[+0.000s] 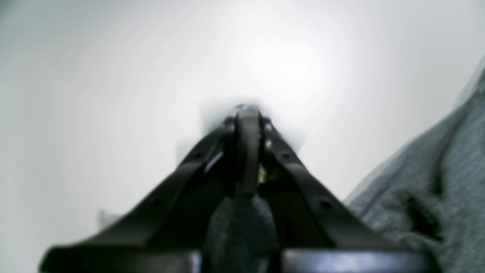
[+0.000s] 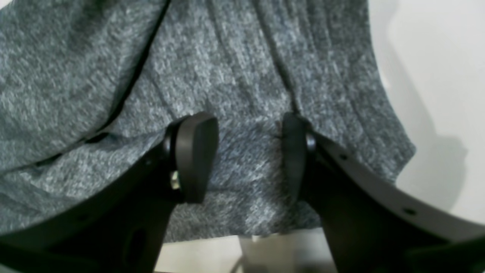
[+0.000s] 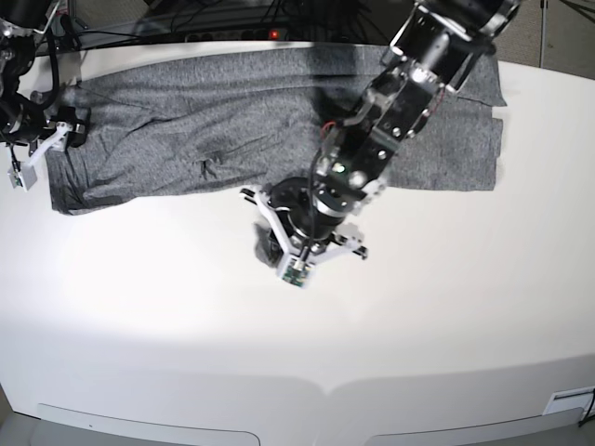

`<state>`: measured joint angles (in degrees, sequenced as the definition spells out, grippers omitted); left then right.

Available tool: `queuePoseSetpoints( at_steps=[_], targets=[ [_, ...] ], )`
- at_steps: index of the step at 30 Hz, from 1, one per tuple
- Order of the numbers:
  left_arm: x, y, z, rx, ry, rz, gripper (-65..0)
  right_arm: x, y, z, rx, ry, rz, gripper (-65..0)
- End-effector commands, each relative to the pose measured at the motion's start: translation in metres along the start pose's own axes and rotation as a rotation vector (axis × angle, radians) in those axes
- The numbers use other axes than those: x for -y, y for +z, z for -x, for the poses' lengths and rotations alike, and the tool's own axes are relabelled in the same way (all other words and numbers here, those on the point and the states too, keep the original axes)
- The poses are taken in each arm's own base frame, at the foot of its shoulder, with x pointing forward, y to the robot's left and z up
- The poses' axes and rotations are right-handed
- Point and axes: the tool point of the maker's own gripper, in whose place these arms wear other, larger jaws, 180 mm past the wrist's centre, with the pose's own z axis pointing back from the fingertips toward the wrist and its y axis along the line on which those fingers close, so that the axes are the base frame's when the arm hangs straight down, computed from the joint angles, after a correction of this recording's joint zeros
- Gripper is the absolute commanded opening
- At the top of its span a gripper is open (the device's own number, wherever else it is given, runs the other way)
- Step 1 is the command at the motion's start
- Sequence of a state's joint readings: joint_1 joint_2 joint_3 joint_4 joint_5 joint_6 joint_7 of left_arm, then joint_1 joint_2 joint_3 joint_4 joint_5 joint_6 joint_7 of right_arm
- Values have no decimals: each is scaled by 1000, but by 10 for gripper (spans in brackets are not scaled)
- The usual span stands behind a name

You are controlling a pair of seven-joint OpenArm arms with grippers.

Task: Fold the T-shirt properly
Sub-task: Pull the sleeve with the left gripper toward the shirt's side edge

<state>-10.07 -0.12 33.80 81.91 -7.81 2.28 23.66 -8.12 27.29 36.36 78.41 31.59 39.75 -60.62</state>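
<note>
While the T-shirt (image 3: pixel 270 125) is spread along the far side of the white table (image 3: pixel 297 325), a small fold of its near hem is pinched in the closed left gripper (image 3: pixel 286 253). At the shirt's end, the right gripper (image 2: pixel 250 151) is held open over the cloth.

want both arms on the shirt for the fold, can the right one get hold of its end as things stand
Probably yes. The right gripper is open with its jaws well above the shirt near the edge and nothing in the way. The left gripper is already shut.
</note>
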Motion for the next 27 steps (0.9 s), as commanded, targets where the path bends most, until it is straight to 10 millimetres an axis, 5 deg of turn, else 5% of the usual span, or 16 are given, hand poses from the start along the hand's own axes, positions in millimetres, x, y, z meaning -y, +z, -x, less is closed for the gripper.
queuePoseSetpoints(
  at_steps=[1, 14, 19, 27],
  targets=[
    [-3, 9, -17, 58, 11, -10, -650, 8, 9, -16, 43, 22, 21, -335],
    [-80, 144, 28, 80, 134, -234, -650, 8, 9, -18, 57, 22, 20, -335],
    [-106, 182, 75, -27, 169, -348, -650, 8, 9, -18, 58, 22, 20, -335],
    [-124, 222, 110, -87, 168, -454, -650, 8, 9, -18, 57, 22, 20, -336]
  ],
)
